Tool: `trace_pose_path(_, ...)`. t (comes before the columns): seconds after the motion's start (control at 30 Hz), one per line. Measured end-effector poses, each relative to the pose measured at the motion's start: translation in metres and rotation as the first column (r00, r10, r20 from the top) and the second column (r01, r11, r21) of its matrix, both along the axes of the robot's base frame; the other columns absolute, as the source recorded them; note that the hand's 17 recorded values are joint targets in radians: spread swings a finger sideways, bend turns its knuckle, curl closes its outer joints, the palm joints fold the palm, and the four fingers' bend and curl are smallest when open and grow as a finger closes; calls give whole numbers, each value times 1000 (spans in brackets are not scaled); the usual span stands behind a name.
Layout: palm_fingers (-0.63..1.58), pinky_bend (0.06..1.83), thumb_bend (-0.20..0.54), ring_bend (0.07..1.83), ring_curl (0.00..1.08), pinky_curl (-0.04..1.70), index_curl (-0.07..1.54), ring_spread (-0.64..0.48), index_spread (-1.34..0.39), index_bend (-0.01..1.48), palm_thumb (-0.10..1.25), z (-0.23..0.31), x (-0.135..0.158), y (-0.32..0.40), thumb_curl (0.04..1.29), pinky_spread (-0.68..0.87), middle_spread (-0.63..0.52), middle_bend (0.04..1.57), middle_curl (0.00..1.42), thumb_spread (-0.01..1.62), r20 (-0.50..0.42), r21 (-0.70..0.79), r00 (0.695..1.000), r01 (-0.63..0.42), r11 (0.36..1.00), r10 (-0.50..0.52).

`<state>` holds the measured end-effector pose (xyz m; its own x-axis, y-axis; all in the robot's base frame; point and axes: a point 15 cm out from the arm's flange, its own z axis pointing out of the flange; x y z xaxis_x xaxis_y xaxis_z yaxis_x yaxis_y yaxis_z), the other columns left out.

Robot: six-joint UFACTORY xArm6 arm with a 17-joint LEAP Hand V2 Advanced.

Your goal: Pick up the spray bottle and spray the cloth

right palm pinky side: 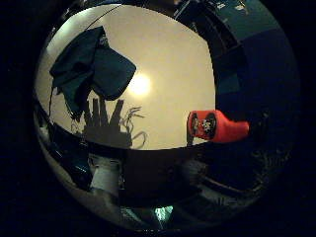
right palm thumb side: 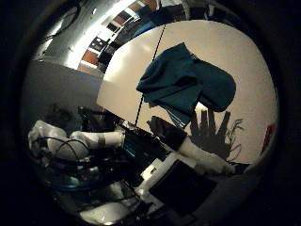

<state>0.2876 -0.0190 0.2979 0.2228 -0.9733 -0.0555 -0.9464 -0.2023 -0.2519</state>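
Desk: the pale desk (right palm pinky side: 168, 59) carried two things, well apart.
Cloth: a dark teal cloth (right palm pinky side: 91, 69) lay crumpled on it.
Bottle: a red spray bottle (right palm pinky side: 217, 126) stood upright near the desk's edge.

Cloth (right palm pinky side: 91, 69) and spray bottle (right palm pinky side: 217, 126) apart on table (right palm pinky side: 168, 59)

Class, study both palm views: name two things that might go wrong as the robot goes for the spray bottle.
1. The red spray bottle appears to stand upright near the table edge; a clumsy approach could push it off.
2. The dark cloth lies crumpled well apart from the bottle, so spray may miss it.
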Motion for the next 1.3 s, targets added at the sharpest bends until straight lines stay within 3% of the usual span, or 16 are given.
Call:
trace_pose_path(0.3, 420, 219, -26, 204, 249, 242, 375, 169, -264, 176, 512, 18, 10, -18, 275, 402, -42, 300, 373, 1062, 36, -3, 998, 57, 998, -57)
trace_pose_path(0.63, 419, 214, -25, 206, 248, 254, 358, 161, -268, 174, 490, 66, 28, -87, 276, 406, -43, 298, 376, 1064, 95, -23, 979, 182, 983, -179)
trace_pose_path(1.3, 389, 238, -25, 211, 250, 274, 347, 171, -263, 176, 449, 120, -1, -200, 277, 407, -21, 263, 378, 1054, 186, 12, 899, 401, 916, -396)
